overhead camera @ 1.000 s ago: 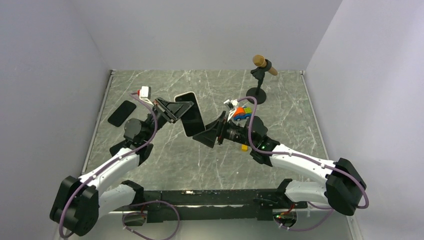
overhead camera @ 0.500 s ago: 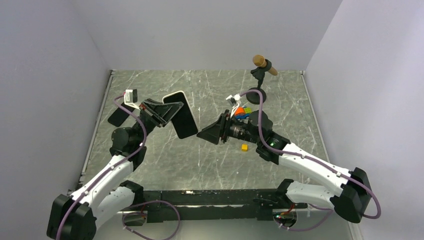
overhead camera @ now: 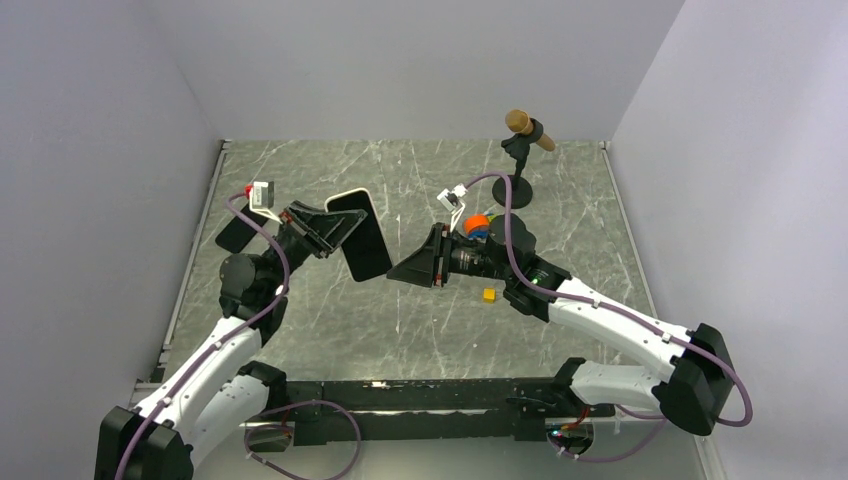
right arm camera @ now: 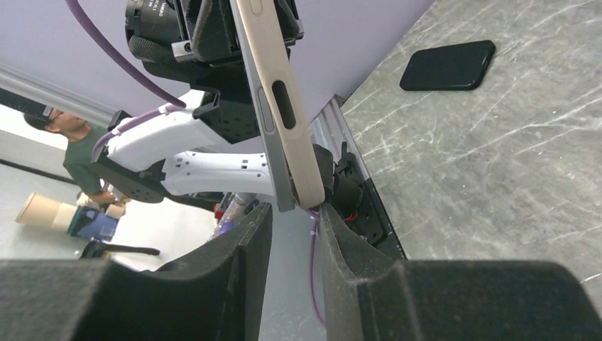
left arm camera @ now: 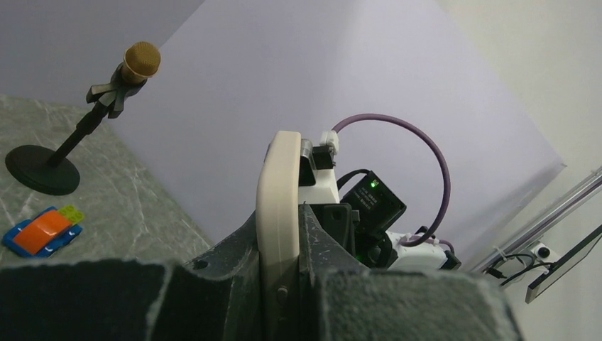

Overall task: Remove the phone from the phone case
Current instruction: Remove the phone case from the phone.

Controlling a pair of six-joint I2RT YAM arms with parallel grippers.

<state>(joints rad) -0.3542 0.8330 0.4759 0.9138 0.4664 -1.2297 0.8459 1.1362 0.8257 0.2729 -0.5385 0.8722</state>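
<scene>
Grey marble tabletop (overhead camera: 420,330), pale walls (overhead camera: 420,60) close on three sides; cased phone aloft, left of centre.
Left fingers (overhead camera: 325,222) clamped on the cream phone case (right arm camera: 284,106), phone (overhead camera: 360,238) inside it, tilted, dark screen up, off the surface. Right fingers (right arm camera: 234,284) a narrow gap apart at the case's lower end; its corner sits at the mouth of the gap, and I cannot tell whether they grip it. Bare marble shows beneath the phone and toward the near edge. Black slab (right arm camera: 447,65) lies flat near the left edge. Microphone stand (overhead camera: 513,188) at far right; toy car (overhead camera: 480,222) just behind the right wrist; yellow block (overhead camera: 488,294) beside that arm.
</scene>
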